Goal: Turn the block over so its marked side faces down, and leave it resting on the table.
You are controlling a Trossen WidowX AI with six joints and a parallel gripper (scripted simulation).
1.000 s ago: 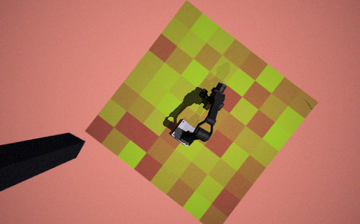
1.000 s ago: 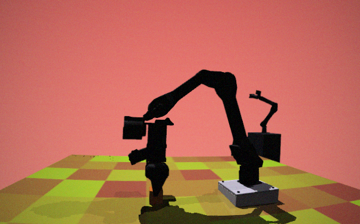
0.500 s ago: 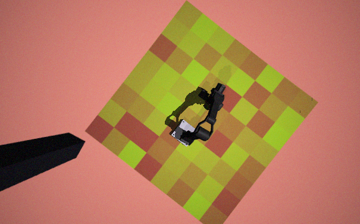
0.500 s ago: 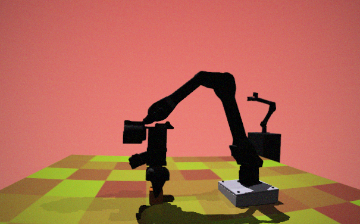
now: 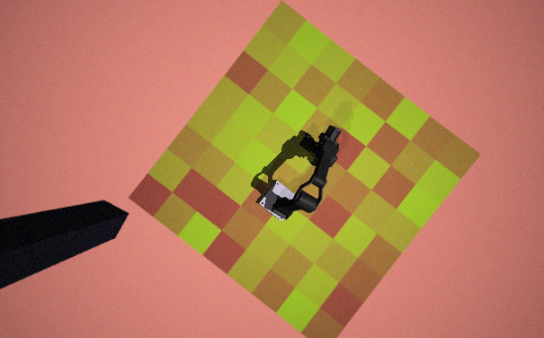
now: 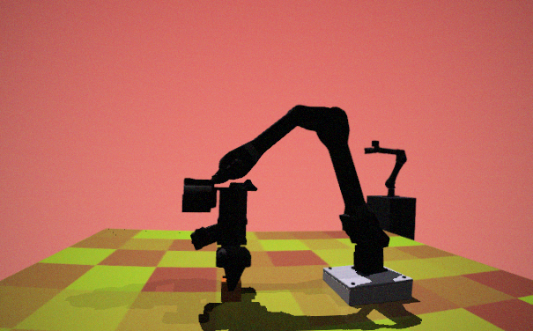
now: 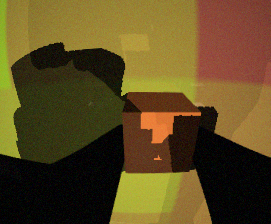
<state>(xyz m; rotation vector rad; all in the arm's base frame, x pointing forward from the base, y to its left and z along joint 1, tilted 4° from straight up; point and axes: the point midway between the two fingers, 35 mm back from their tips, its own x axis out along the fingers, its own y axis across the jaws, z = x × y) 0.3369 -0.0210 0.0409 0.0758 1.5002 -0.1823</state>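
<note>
Fingers [image 6: 233, 280] partly hiding shadowed block [image 6: 231, 292] [image 7: 156, 142]

My arm [image 5: 326, 164] [image 6: 346, 172] rises from its base, bends over at a high elbow [image 6: 335, 119] and slopes down through the forearm [image 6: 273, 132] to the wrist. The gripper [image 6: 233, 288] [image 7: 158, 131] points straight down, low over the table. Its two dark fingers, seen from the wrist camera at left and right, are closed on the block, one against each side.
</note>
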